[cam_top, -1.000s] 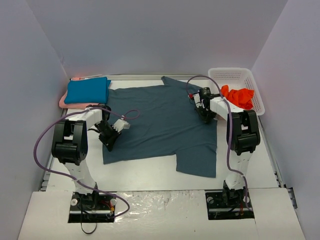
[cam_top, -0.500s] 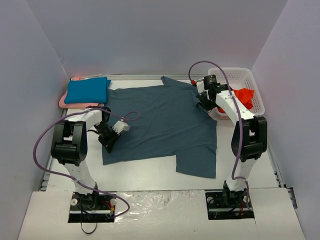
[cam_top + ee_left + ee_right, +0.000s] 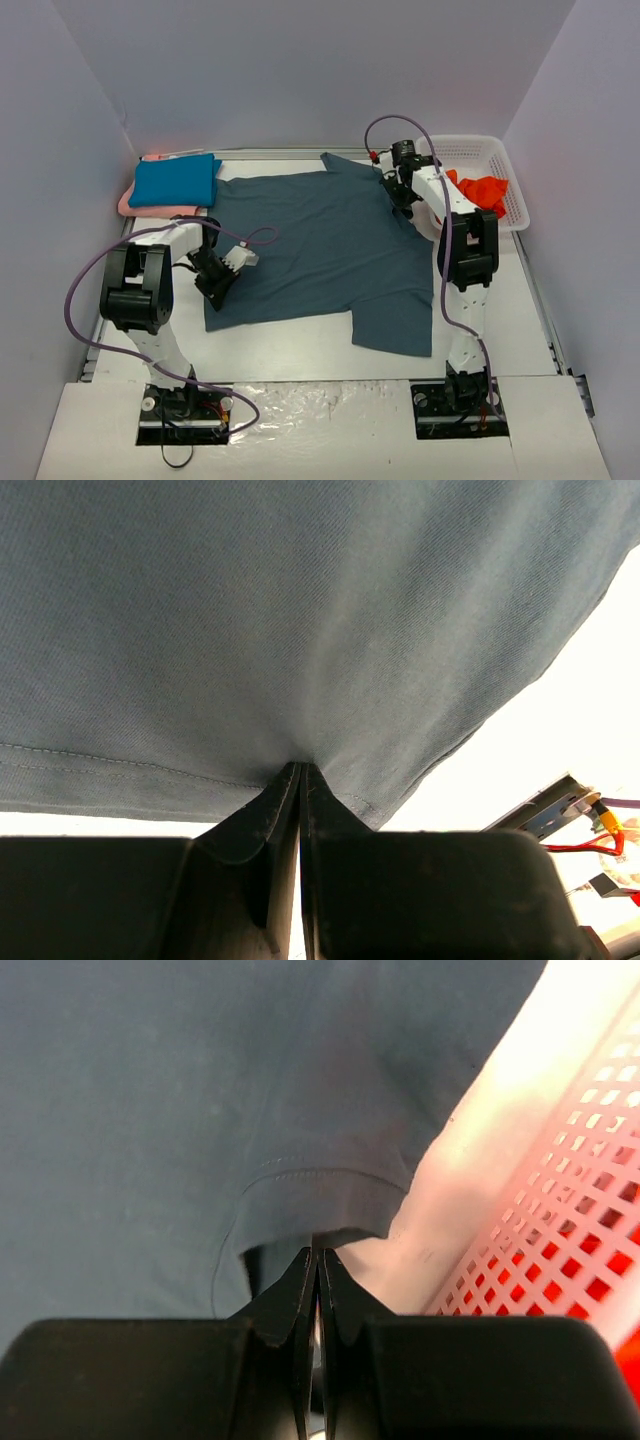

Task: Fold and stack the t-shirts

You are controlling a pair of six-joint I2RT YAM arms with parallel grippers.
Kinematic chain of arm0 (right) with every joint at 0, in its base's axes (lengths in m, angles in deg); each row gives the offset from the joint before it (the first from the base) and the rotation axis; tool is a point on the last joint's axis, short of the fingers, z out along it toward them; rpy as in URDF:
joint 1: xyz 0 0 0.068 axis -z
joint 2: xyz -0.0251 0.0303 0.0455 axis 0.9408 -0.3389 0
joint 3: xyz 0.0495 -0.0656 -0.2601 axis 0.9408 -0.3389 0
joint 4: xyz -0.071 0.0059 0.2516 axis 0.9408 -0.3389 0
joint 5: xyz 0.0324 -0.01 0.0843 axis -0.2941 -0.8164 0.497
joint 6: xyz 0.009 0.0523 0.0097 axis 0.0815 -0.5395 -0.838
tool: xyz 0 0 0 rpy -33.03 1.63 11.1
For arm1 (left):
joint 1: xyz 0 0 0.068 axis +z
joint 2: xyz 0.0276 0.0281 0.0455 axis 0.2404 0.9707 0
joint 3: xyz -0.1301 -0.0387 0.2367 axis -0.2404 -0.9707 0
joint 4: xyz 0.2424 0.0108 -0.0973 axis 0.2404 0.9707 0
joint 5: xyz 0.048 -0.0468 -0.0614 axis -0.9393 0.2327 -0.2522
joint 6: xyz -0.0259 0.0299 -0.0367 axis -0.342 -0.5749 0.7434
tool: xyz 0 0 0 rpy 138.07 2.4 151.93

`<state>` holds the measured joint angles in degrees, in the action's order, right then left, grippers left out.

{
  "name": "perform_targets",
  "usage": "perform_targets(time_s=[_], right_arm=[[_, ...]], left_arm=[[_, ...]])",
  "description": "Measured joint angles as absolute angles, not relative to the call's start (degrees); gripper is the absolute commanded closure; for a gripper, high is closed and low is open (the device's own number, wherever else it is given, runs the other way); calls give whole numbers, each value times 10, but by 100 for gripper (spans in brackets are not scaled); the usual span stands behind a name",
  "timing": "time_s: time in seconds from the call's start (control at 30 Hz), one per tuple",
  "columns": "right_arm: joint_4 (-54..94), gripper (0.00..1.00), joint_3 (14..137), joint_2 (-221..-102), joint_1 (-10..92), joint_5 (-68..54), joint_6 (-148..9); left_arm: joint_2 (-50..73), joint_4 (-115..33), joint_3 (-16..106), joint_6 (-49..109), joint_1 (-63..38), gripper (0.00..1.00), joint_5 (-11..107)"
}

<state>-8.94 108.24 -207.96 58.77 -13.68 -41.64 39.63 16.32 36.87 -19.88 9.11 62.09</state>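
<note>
Grips hem of dark slate t-shirt (image 3: 320,240) in left end effector (image 3: 300,772), lifts another edge of it in closed right end effector (image 3: 317,1256)

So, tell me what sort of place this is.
Most likely a robot lab's enclosed test bench, not a home laundry: bare panel walls box in a white table, a left arm and right arm are bolted at its near edge, and a slate-blue t-shirt lies spread beside a white lattice basket.

White lattice basket (image 3: 470,150) on table (image 3: 290,345), far-right corner.
</note>
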Motion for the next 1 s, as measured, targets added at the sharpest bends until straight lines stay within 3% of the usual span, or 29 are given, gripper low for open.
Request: perform_targets(time_s=[1.0], right_arm=[[-96, 100, 1150, -2184, 584, -247, -418]], left_arm=[[382, 163, 347, -199, 91, 98, 620]])
